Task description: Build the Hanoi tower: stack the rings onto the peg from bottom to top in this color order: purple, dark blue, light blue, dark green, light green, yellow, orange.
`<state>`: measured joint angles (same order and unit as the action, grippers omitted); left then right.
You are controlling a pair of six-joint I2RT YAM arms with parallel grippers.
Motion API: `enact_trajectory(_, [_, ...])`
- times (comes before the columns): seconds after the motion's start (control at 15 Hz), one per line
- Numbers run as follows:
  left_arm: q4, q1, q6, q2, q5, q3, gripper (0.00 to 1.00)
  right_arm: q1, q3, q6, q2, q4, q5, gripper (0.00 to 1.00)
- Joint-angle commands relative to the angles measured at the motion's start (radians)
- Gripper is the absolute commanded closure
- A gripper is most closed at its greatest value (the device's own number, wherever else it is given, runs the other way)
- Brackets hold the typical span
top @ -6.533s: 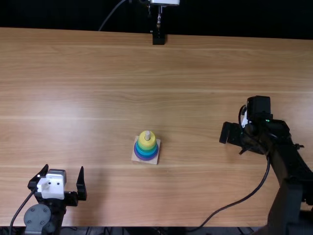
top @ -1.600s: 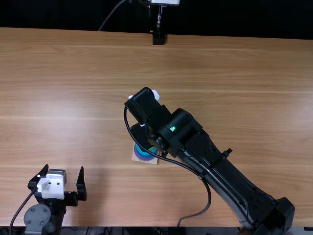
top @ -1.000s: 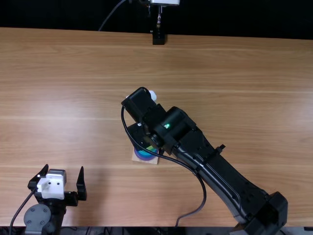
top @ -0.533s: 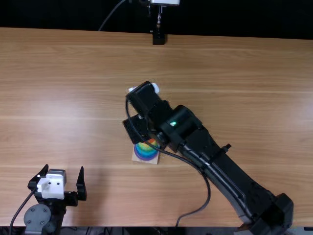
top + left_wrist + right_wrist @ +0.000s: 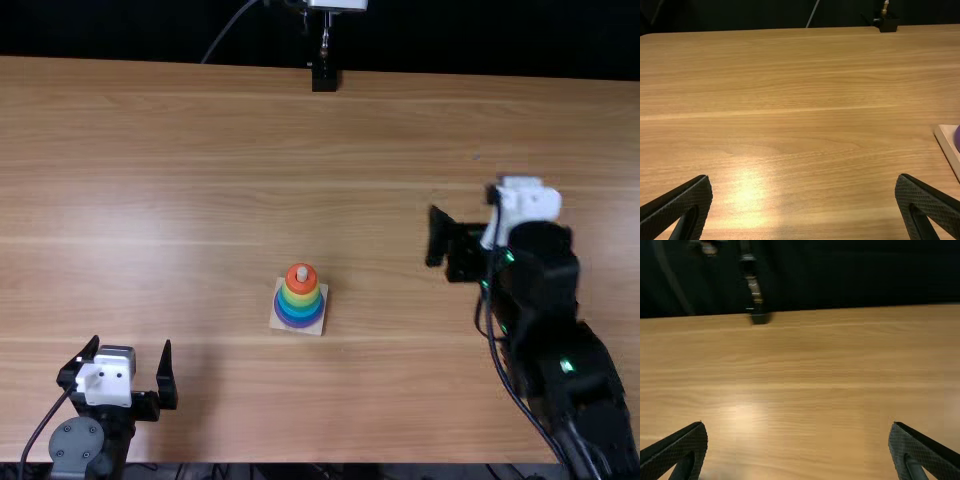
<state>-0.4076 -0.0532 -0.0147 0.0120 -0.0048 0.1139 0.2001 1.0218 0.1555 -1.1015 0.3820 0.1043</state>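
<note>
Ring tower: square pale wooden base (image 5: 276,322) on the light brown wooden worktop (image 5: 200,150); purple ring (image 5: 299,325) lowest, blue above, yellow ring (image 5: 301,299) higher, orange ring (image 5: 300,288) topmost around the peg (image 5: 302,272). Left gripper (image 5: 132,342): spread wide, nothing between. Right gripper (image 5: 466,203): likewise wide, well apart from tower.

Light brown wooden table (image 5: 400,130) bright, w/ soft pale glare (image 5: 125,210) on L in top view, tighter hot spots in both wrist views. Faint shadow (image 5: 198,385) nr. front L. Black bkgd (image 5: 120,30) v. dark. R wrist view blurred.
</note>
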Motion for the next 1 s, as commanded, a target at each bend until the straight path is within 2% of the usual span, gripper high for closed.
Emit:
enact_trajectory(0.0, [-0.045, -0.010, 0.002, -0.012, -0.008, -0.114, 0.00, -0.067, -0.121, -0.005, 0.127, -0.051, 0.006, 0.00])
enact_trajectory(0.13, [-0.045, -0.010, 0.002, -0.012, -0.008, -0.114, 0.00, -0.188, -0.299, -0.006, 0.289, -0.215, 0.004, 0.00])
enact_trajectory(0.2, [-0.045, -0.010, 0.002, -0.012, -0.008, -0.114, 0.00, -0.215, -0.388, -0.006, 0.368, -0.298, 0.002, 0.00])
enact_trajectory(0.33, [-0.045, -0.010, 0.002, -0.012, -0.008, -0.114, 0.00, -0.222, -0.536, -0.006, 0.531, -0.363, -0.005, 0.00])
enact_trajectory(0.6, [-0.045, -0.010, 0.004, -0.012, -0.008, -0.114, 0.00, -0.254, -0.807, -0.014, 0.874, -0.357, -0.010, 0.00])
enact_trajectory(0.67, [-0.045, -0.008, 0.002, -0.012, -0.008, -0.114, 0.00, -0.258, -0.859, -0.025, 0.925, -0.353, -0.009, 0.00])
enact_trajectory(0.8, [-0.045, -0.010, 0.002, -0.012, -0.008, -0.114, 0.00, -0.261, -0.937, -0.080, 0.990, -0.309, -0.009, 0.00])
enact_trajectory(0.93, [-0.045, -0.008, 0.002, -0.012, -0.008, -0.114, 0.00, -0.261, -0.963, -0.119, 1.029, -0.239, -0.010, 0.00])
